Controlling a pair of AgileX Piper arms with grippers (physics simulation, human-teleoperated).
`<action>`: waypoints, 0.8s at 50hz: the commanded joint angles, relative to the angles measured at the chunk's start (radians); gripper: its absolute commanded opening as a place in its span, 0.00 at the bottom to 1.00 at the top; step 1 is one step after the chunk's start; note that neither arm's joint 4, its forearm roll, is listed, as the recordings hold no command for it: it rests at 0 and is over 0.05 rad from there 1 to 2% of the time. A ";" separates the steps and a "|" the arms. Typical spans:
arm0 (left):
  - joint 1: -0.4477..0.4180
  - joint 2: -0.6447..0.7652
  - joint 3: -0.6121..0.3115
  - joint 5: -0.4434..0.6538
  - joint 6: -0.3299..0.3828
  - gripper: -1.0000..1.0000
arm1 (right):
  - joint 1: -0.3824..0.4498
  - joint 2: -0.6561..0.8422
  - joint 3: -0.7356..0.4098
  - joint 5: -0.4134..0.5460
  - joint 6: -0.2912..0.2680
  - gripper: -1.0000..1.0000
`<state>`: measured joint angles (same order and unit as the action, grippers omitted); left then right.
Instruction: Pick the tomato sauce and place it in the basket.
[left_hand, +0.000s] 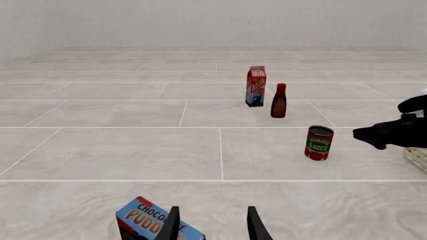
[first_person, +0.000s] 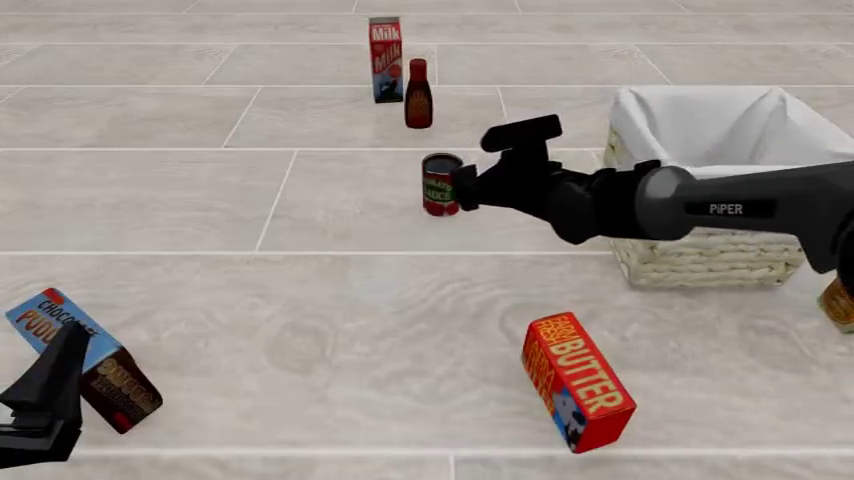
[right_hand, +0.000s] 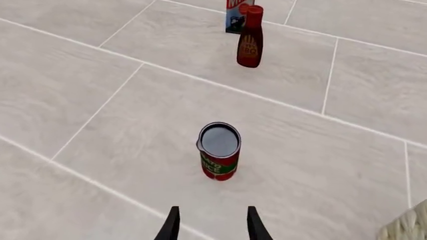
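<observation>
I have the right gripper (right_hand: 210, 225) spread open and empty just beside the upright tomato can (first_person: 442, 184); basket (first_person: 707, 262) sits to its right.

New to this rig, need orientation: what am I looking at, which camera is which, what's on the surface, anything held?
Simulator renders of two Piper arms. The front view looks down from behind them; the other two come from a camera behind each gripper. The right gripper is open beside the upright tomato sauce, holding nothing. The left gripper is open and empty near a chocolate pudding box. Also there: the basket, milk carton, dark bottle, butter box.
</observation>
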<state>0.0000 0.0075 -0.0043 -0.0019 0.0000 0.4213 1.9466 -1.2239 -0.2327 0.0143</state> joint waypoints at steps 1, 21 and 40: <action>0.000 0.000 0.000 0.000 0.000 1.00 | -0.003 0.045 -0.049 0.012 -0.005 1.00; 0.000 0.000 0.000 0.000 0.000 1.00 | -0.013 0.108 -0.130 0.039 -0.016 1.00; 0.000 0.000 0.000 0.000 0.000 1.00 | -0.018 0.150 -0.191 0.063 -0.027 1.00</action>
<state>0.0000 0.0075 -0.0043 -0.0019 0.0000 0.4063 2.0752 -1.3843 -0.1815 -0.0071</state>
